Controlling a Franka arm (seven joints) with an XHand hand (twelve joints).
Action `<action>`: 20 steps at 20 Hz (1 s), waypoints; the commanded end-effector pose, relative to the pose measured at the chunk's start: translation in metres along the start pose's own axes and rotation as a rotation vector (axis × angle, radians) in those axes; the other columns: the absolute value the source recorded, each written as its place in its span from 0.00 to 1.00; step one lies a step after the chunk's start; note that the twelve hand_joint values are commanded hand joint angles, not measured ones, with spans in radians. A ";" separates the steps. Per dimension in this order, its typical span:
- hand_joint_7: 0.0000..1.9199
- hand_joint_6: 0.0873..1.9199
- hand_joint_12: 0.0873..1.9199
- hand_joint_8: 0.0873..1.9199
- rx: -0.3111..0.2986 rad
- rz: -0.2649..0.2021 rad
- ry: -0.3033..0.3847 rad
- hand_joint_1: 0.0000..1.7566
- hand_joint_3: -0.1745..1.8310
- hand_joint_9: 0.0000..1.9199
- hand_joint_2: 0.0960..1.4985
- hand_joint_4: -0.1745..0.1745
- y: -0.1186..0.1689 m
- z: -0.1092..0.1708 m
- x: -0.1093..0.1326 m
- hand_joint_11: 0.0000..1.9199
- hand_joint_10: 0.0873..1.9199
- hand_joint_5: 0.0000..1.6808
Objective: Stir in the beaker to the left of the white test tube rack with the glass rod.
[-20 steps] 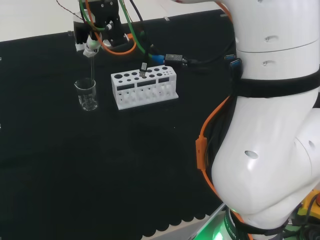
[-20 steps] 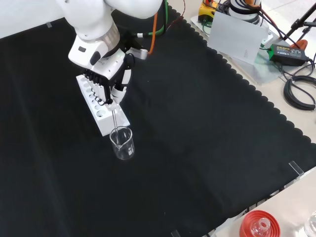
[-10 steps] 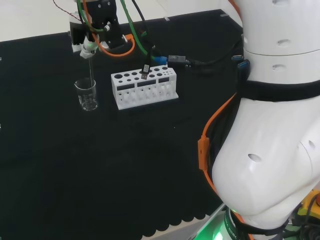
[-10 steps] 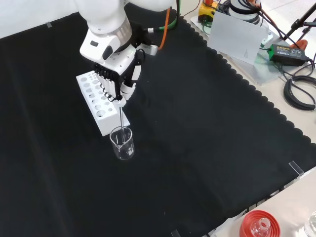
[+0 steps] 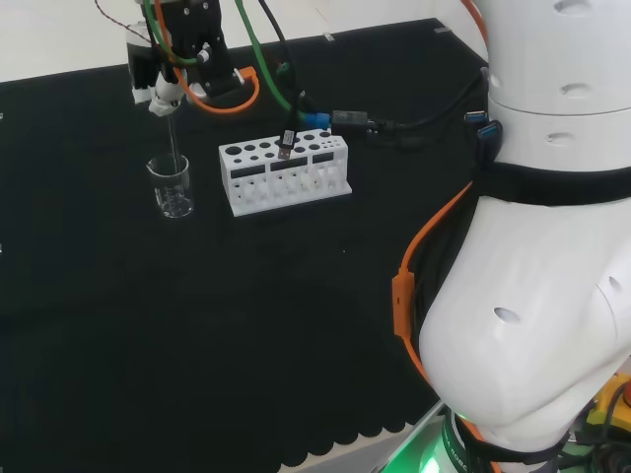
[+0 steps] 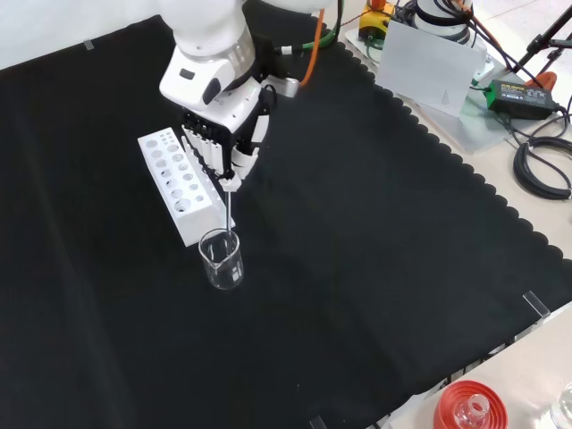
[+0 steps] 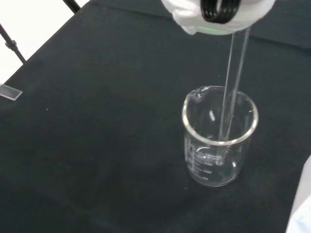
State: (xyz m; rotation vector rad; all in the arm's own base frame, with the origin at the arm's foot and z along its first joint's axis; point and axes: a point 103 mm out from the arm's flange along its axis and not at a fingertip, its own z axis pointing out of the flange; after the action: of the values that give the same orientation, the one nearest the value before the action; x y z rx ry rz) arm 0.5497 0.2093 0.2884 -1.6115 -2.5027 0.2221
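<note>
The hand [image 7: 218,12] is a blurred white shape cut off at the wrist view's edge, and it hides the upper end of the rod [image 7: 233,82]. The rod's lower tip is lost among reflections inside the beaker [image 7: 218,141], and whether the beaker holds liquid cannot be told. In the front view, the hand [image 6: 223,143] covers part of the rack [image 6: 174,179]; a red stand [image 6: 469,407] is cut off at the near right edge. In the head view, cables hide much of the hand [image 5: 158,84].
</note>
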 end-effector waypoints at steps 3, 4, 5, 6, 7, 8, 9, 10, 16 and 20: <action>0.66 0.11 0.27 0.30 0.000 -0.024 -0.012 0.81 0.14 0.73 0.60 0.00 -0.004 0.001 0.039 0.80 0.31 0.69; 0.66 0.11 0.27 0.30 0.002 -0.028 -0.012 0.81 0.14 0.73 0.60 0.00 -0.003 0.001 0.043 0.80 0.31 0.69; 0.66 0.11 0.27 0.30 0.003 -0.032 -0.013 0.81 0.14 0.73 0.60 0.00 -0.002 0.002 0.046 0.80 0.31 0.69; 0.66 0.11 0.27 0.30 0.003 -0.036 -0.012 0.81 0.14 0.73 0.60 0.00 -0.001 0.003 0.049 0.80 0.31 0.69; 0.66 0.11 0.27 0.30 0.004 -0.038 -0.012 0.81 0.14 0.73 0.60 0.00 0.000 0.003 0.052 0.80 0.31 0.69; 0.66 0.11 0.27 0.30 0.006 -0.040 -0.013 0.81 0.14 0.73 0.60 0.00 0.001 0.004 0.054 0.80 0.31 0.69; 0.66 0.11 0.27 0.30 0.008 -0.042 -0.015 0.81 0.14 0.73 0.60 0.00 0.002 0.004 0.055 0.80 0.31 0.69; 0.66 0.11 0.27 0.30 0.008 -0.043 -0.016 0.81 0.14 0.73 0.60 0.00 0.003 0.004 0.056 0.80 0.31 0.69; 0.66 0.11 0.27 0.30 0.010 -0.048 -0.020 0.81 0.14 0.73 0.60 0.00 0.013 0.003 0.052 0.80 0.31 0.69; 0.65 0.11 0.27 0.30 0.010 -0.042 -0.018 0.81 0.14 0.73 0.60 0.00 0.017 0.003 0.046 0.80 0.31 0.69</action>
State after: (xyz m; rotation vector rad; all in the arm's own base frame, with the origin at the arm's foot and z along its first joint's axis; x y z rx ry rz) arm 0.5401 0.2621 0.2872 -1.5561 -2.5458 0.2371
